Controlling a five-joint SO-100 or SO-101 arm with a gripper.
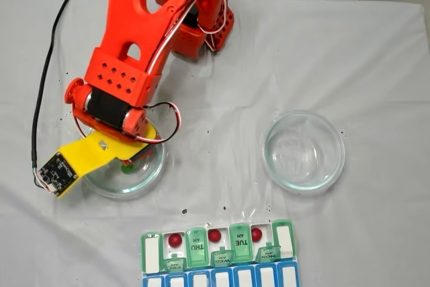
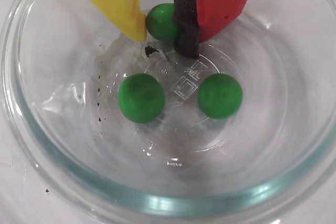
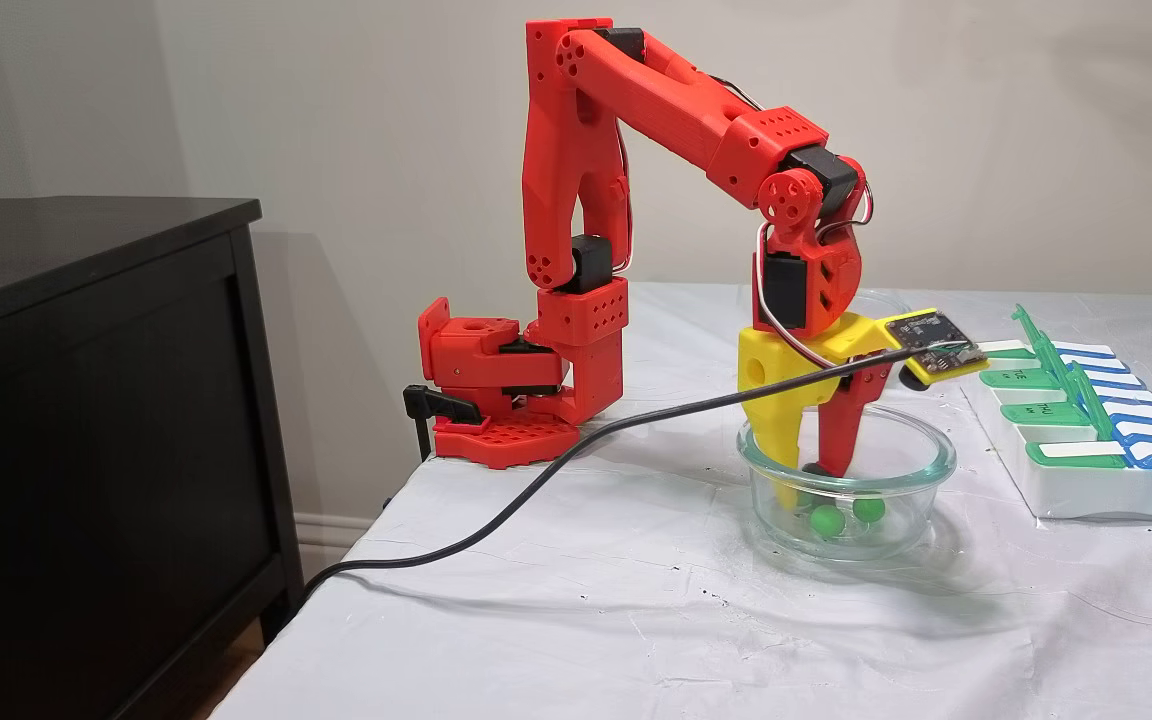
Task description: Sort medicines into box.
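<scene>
White cloth table (image 1: pixel 376 65), pill organizer (image 1: pixel 218 255) at its near edge in the top-down fixed view. Three red balls (image 1: pixel 214 235) already sit in open compartments; three green left. Gripper (image 2: pixel 160 27) is down in the bowl (image 2: pixel 157 200) at the table's left edge, pinching a green ball (image 2: pixel 160 20). Wrist view shows the pinch and two loose greens (image 2: pixel 140 98); top-down, the arm hides all but one of them.

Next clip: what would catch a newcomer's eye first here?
The bright red arm stands out, its end effector lowered into a glass bowl and closed on one green ball, with two more green balls loose on the bowl's floor. In a fixed view, three dark red balls sit in open compartments of the pill organizer, and a second glass bowl stands empty.
</scene>
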